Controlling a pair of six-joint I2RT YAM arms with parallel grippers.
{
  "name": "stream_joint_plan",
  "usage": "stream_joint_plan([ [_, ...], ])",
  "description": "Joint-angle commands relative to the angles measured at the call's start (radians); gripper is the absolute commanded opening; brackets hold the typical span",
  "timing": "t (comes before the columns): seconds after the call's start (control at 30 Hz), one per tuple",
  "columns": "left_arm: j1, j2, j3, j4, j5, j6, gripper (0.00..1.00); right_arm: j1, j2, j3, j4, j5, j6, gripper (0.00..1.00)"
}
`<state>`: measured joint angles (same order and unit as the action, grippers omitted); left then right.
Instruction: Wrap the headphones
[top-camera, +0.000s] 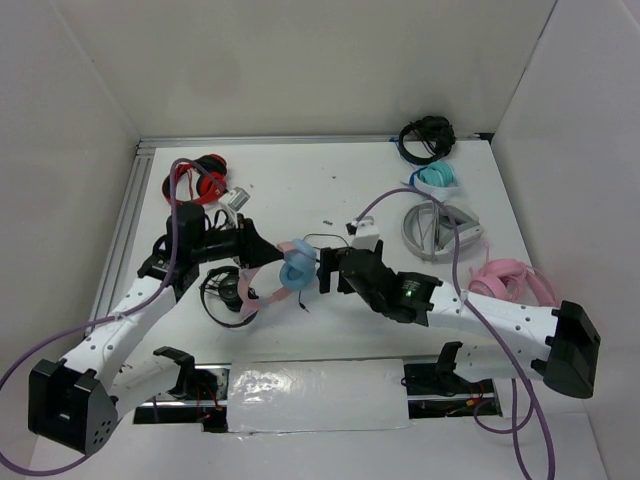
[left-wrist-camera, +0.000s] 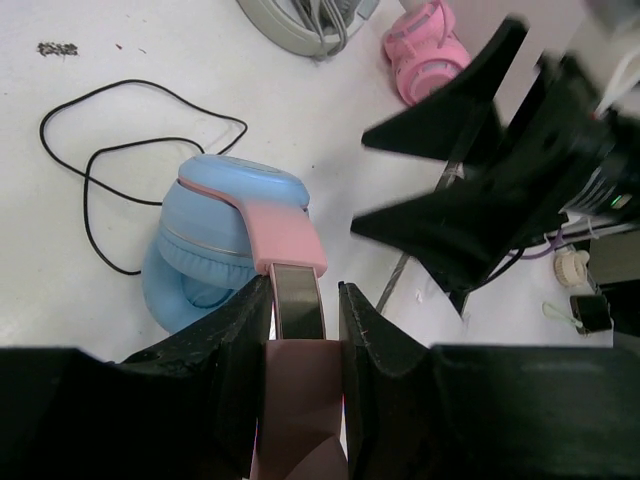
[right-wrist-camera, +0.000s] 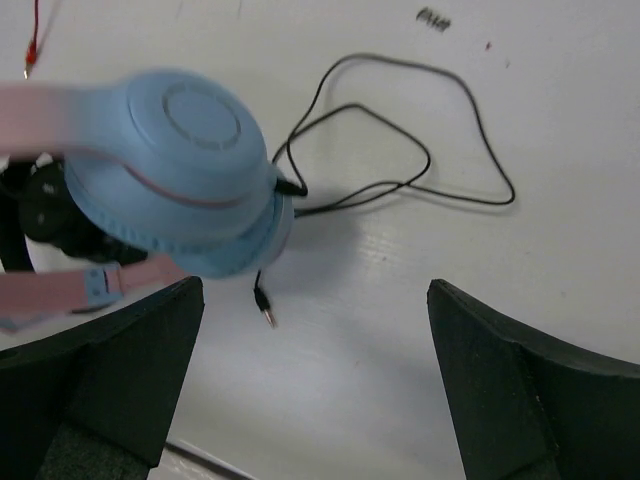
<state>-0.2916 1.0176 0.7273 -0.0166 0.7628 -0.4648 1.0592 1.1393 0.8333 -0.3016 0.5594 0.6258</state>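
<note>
While the left end effector is clamped on the pink headband of the headphones, their light-blue ear cups hang in the air over the middle of the white tabletop, between the two arms. The right end effector hovers just right of the cups with its jaws wide apart, holding nothing. The thin black cable lies in loose loops beyond the cups, its plug free beside them.
</note>
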Motion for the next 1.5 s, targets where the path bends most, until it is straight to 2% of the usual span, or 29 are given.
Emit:
stream_joint_plan([
  [0.0,-0.003,-0.053,0.064,0.063,-0.026,-0.078,0.0,0.016,-0.039,-0.086,0.159,-0.086,-0.062,1.0],
  [0.07,-0.003,-0.073,0.058,0.091,-0.034,-0.141,0.0,0.016,-0.021,-0.077,0.147,-0.024,0.009,1.0],
  [0.13,-0.003,-0.114,0.029,0.131,-0.048,-0.226,0.0,0.015,-0.015,-0.08,0.171,-0.033,0.084,1.0],
  [0.23,-0.003,-0.162,0.004,0.205,-0.062,-0.299,0.0,0.002,-0.003,-0.095,0.29,-0.13,0.141,1.0],
  [0.3,-0.003,-0.185,0.004,0.227,-0.059,-0.325,0.0,-0.014,0.016,-0.094,0.297,-0.176,0.205,1.0],
  [0.43,-0.003,-0.22,-0.012,0.259,-0.056,-0.356,0.0,-0.088,0.007,-0.12,0.419,-0.326,0.279,1.0],
  [0.77,-0.003,-0.251,-0.049,0.366,-0.022,-0.445,0.0,-0.096,0.034,-0.071,0.407,-0.265,0.307,0.99],
  [0.9,-0.003,-0.266,-0.068,0.402,-0.022,-0.462,0.0,-0.094,0.059,-0.059,0.435,-0.262,0.296,0.88],
  [1.0,-0.003,-0.272,-0.071,0.4,-0.007,-0.474,0.0,-0.091,0.053,-0.068,0.467,-0.216,0.282,0.75],
  [1.07,-0.003,-0.278,-0.083,0.403,0.009,-0.497,0.0,-0.091,0.048,-0.072,0.496,-0.193,0.252,0.75],
  [1.27,-0.003,-0.323,-0.111,0.414,-0.034,-0.563,0.0,-0.082,0.059,-0.088,0.588,-0.159,0.146,0.82],
  [1.47,-0.003,-0.352,-0.103,0.409,-0.046,-0.586,0.0,-0.064,0.062,-0.171,0.803,-0.242,0.035,0.94],
])
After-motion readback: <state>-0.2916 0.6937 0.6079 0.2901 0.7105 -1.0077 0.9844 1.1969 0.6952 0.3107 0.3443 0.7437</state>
